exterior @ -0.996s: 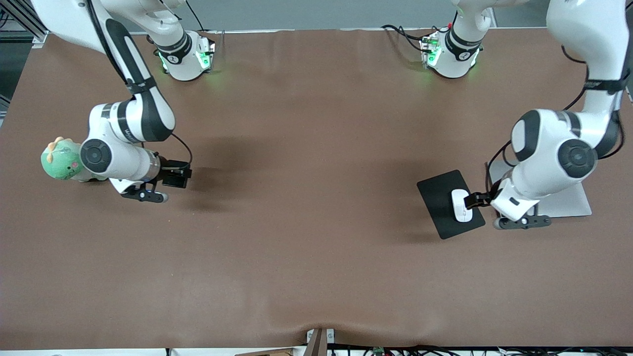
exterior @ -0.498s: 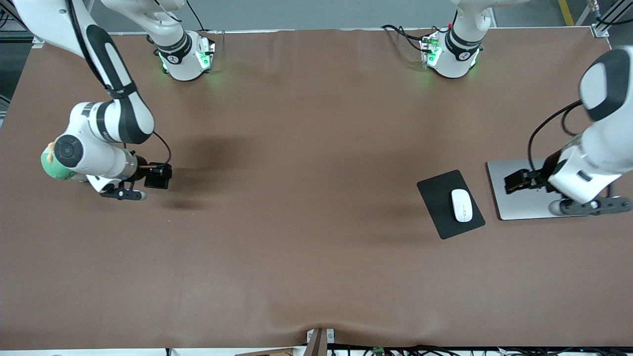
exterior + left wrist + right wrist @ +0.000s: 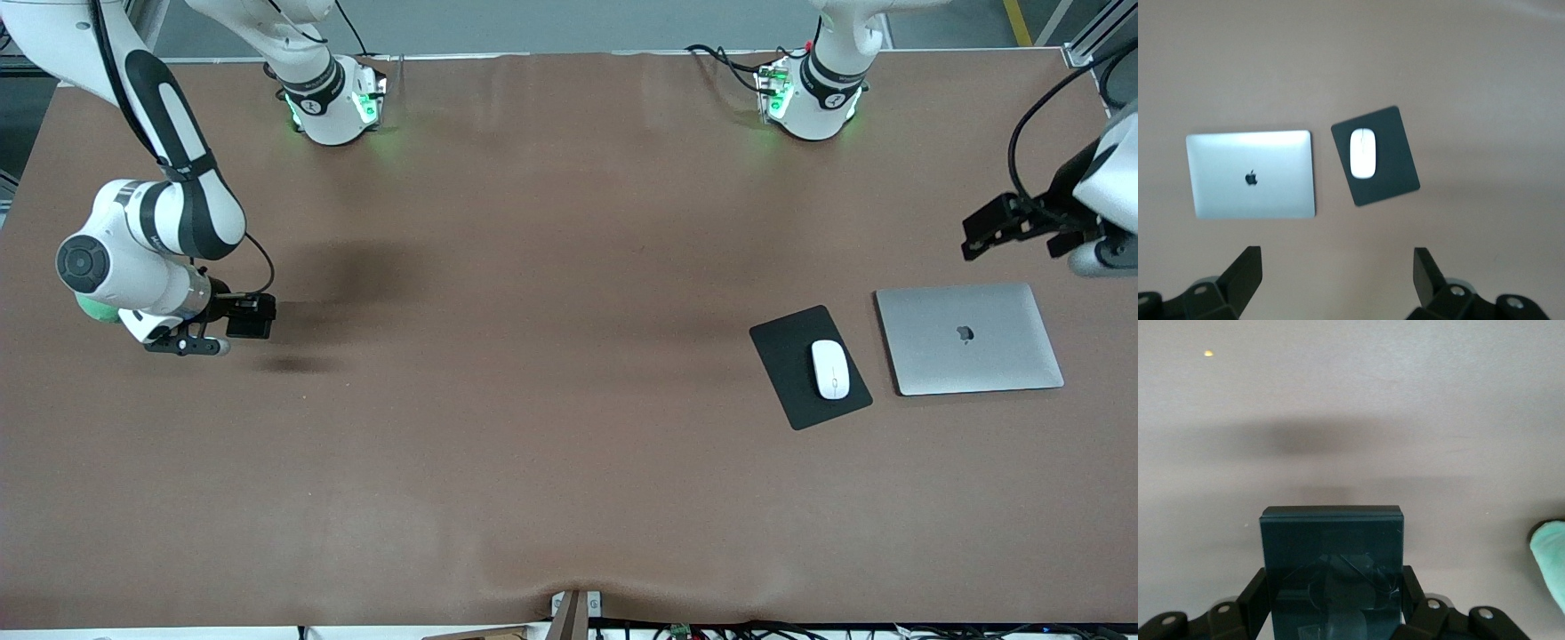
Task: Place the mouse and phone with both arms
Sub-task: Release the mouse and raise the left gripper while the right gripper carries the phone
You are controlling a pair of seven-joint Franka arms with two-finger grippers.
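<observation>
Over the brown bench [image 3: 551,444], the right end effector [image 3: 252,317] is carrying the small glossy black rectangular phone [image 3: 250,317] clamped, drifting toward its table end. The smooth white oval mouse [image 3: 829,369] is resting on the flat black pad [image 3: 791,356], released; the left end effector [image 3: 1000,227], spread empty, has retreated upward.

The table [image 3: 551,462] has a smooth brown top. Toward the left arm's end, a black mouse pad [image 3: 787,378] and a closed silver laptop [image 3: 969,338] are laid just beside each other. At the right arm's end, a green toy [image 3: 92,308] is partly seen.
</observation>
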